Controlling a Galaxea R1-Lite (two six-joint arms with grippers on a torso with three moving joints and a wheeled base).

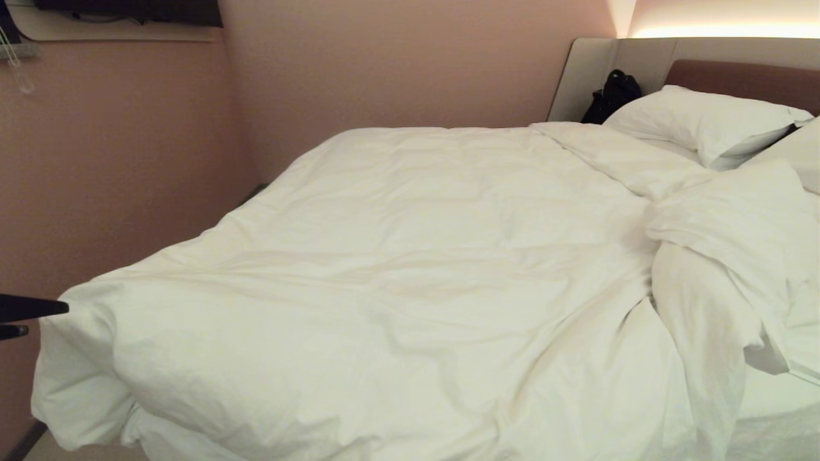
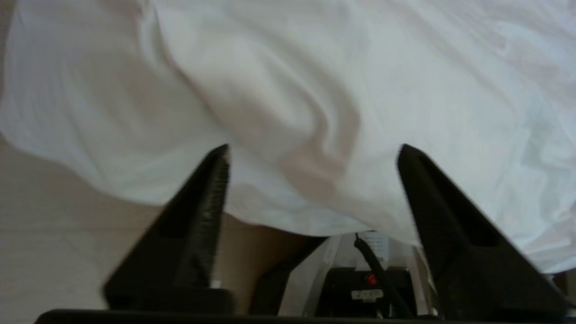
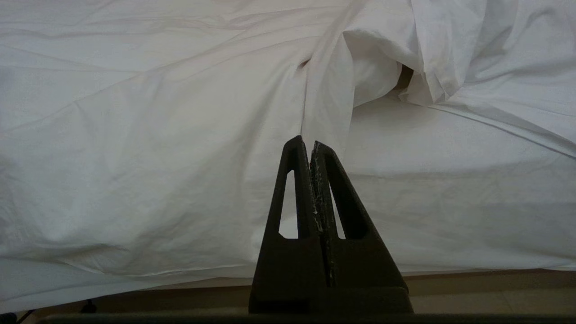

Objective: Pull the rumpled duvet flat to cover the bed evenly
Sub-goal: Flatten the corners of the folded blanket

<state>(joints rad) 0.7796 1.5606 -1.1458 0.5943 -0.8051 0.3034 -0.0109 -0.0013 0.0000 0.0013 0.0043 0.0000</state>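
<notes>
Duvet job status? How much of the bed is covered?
Done: the duvet lies spread over the foot and middle of the bed, its corner draped at the foot. In hand: nothing; the left end effector is open beside that corner, the right end effector shut and clear. Left: the bunched fold near the pillows, with bare sheet showing below it.

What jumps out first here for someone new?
The white duvet fills the bed, mostly spread flat but bunched and folded near the pillows at the head view's right. The left gripper pokes in at the far left edge by the duvet's foot corner; its wrist view shows it open, fabric hanging just beyond its fingertips. The right gripper is shut, pointing at the bed's near side. A dark bag sits against the headboard.
</notes>
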